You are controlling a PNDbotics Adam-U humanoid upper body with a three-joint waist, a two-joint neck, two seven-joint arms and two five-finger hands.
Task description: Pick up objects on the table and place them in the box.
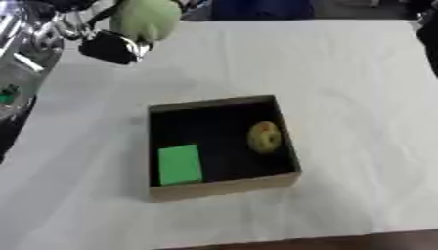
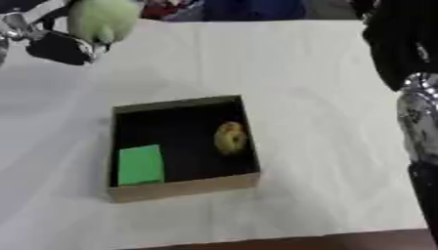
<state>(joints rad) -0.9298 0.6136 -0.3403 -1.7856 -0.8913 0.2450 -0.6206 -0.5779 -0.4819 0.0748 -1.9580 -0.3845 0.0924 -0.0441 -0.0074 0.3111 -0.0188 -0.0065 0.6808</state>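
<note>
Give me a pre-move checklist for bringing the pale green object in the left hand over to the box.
1. Hold on the pale green object: ok, the left hand is curled at it, above the table's far left.
2. Box open on top: ok, no lid over it.
3. Free room inside: ok, bare dark floor between the green block at the front left and the yellow round item on the right.
4. Path from hand to box: ok, only white tablecloth between them.
5. Right arm out of the way: ok, it stays at the right edge; its black hand shows at the upper right.
</note>
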